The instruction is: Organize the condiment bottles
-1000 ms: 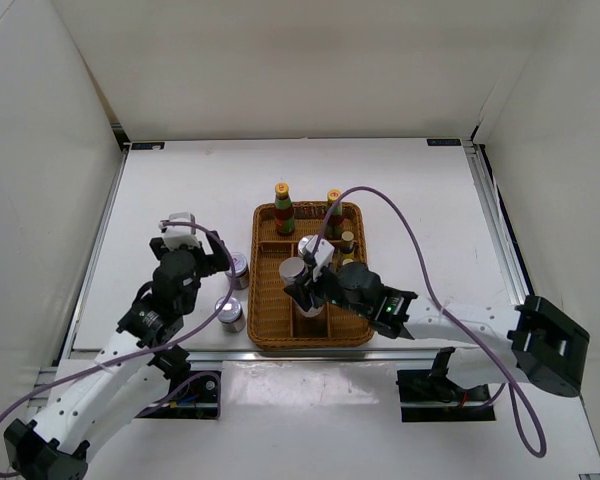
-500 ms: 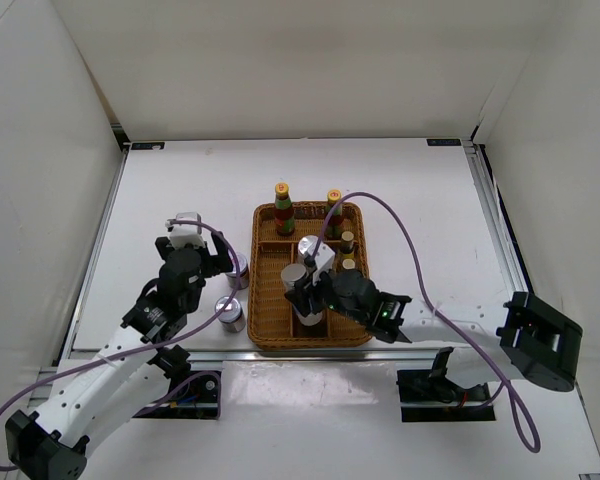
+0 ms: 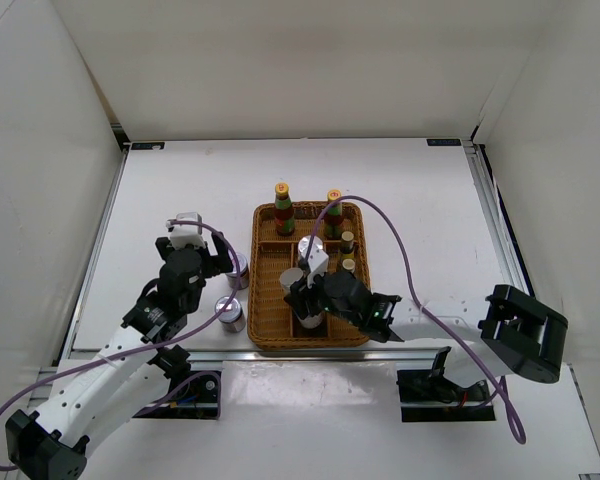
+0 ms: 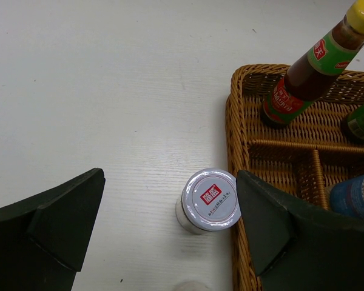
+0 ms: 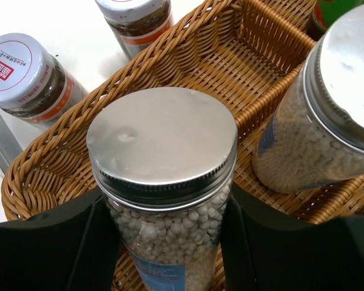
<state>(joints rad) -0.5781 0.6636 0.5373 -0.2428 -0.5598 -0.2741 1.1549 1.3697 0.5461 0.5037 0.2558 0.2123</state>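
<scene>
My right gripper (image 5: 167, 242) is shut on a silver-lidded jar of white beads (image 5: 164, 142), held upright in the near left part of the wicker tray (image 5: 42, 173); it also shows in the top view (image 3: 295, 281). A second bead jar (image 5: 340, 109) stands beside it in the tray. My left gripper (image 4: 168, 189) is open, with a red-labelled silver-lidded jar (image 4: 210, 199) below and beyond its fingers on the table, against the tray's left wall (image 4: 233, 139). Another jar (image 3: 230, 315) stands nearer. Two tall sauce bottles (image 3: 283, 205) (image 3: 333, 210) and two small dark bottles (image 3: 347, 240) (image 3: 348, 265) stand in the tray.
The tray (image 3: 270, 335) sits near the table's front edge, between the arms. Its woven dividers (image 4: 291, 145) split it into compartments. White walls close in the table on three sides. Bare white table lies left of and behind the tray.
My right gripper has carried the bead jar a little nearer and lower into the tray's front left part. My left gripper has barely moved.
</scene>
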